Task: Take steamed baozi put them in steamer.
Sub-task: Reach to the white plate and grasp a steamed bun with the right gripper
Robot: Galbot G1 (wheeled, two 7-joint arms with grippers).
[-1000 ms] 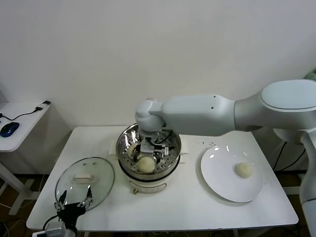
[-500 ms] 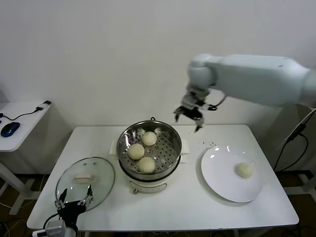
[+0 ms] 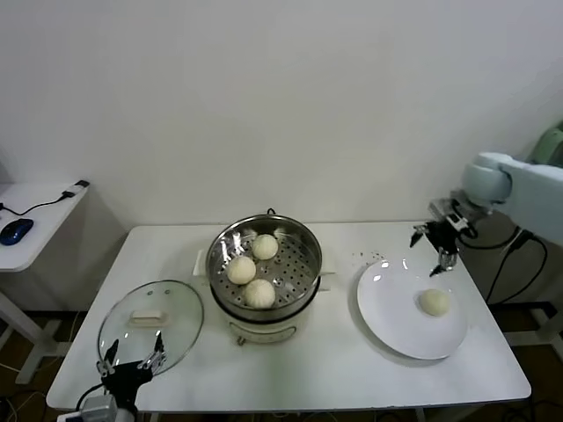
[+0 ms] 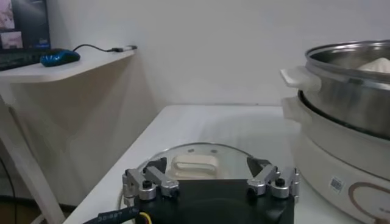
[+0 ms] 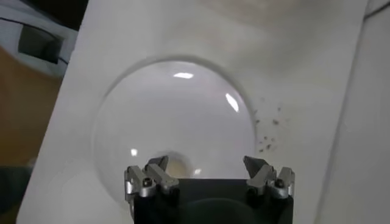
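Three cream-white baozi (image 3: 242, 269) (image 3: 265, 246) (image 3: 259, 293) lie on the perforated tray of the steel steamer (image 3: 299, 236) at the table's middle. A fourth baozi (image 3: 435, 301) lies on the white plate (image 3: 396, 316) at the right; in the right wrist view it (image 5: 177, 167) shows partly behind the gripper body. My right gripper (image 3: 435, 253) hovers open and empty above the plate's far edge, just behind that baozi. My left gripper (image 3: 132, 362) is parked open at the table's front left edge, by the glass lid (image 3: 151, 318).
The round glass lid also shows in the left wrist view (image 4: 194, 164), with the steamer's white base (image 4: 329, 164) beside it. Dark crumbs (image 3: 369, 257) lie on the table between steamer and plate. A side table with a blue mouse (image 3: 17, 229) stands to the left.
My right gripper left a baozi in the steamer, rose out, and swung right and down to hover over the plate. The left arm has not moved.
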